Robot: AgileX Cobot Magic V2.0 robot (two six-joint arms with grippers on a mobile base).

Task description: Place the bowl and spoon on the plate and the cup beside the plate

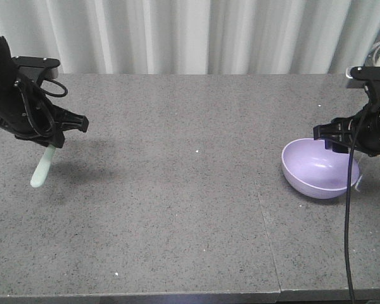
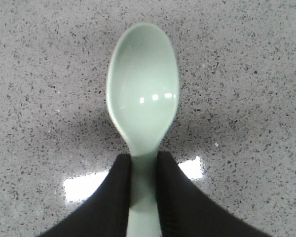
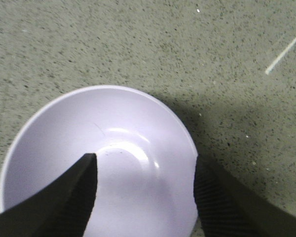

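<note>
Bowl [image 1: 316, 170], lavender and empty, lies at the right end of the grey speckled table [image 1: 177, 190], its opening tipped a little toward the front camera. The right gripper [image 3: 143, 165] hovers above it with jaws spread: 1 finger [image 3: 74, 197] is over the hollow, the other over the rim. Well apart, at the left end, the spoon [image 2: 143, 94] hangs tilted with its scoop down and close over the tabletop. The scoop holds nothing, and the left gripper [image 1: 54, 142] is clamped on the handle. A black cable [image 1: 348, 221] drops from the right arm [image 1: 373, 126] across the bowl's right side. A seam [image 1: 266, 221] crosses the table just left of the bowl. A white pleated curtain [image 1: 196, 35] hangs behind.
</note>
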